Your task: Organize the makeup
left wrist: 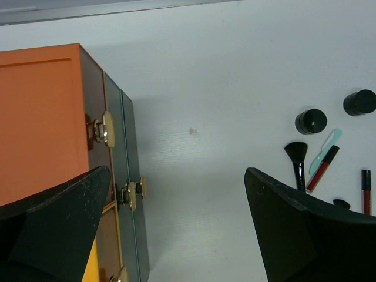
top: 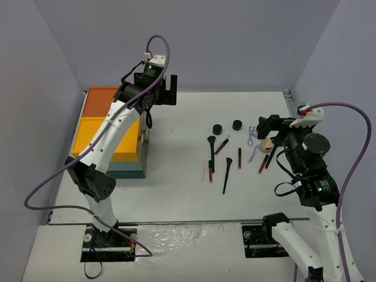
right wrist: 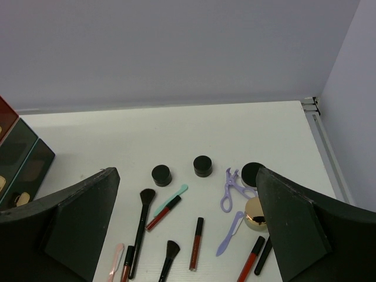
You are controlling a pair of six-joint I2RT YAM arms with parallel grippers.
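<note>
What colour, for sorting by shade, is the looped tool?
Lilac; the looped tool shows best in the right wrist view.

jars [right wrist: 161,175] 3 | brushes [right wrist: 147,195] 2 | red sticks [right wrist: 197,235] 4 | teal stick [right wrist: 170,200] 1 | pink stick [right wrist: 114,261] 1

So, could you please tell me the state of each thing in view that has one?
Left tool, open, empty.
Right tool, open, empty.
Round black jars, lids on, upright.
Red lip gloss tubes, capped, lying flat.
Black brushes, lying flat.
Orange-topped case, gold clasps showing; open or shut unclear.
</note>
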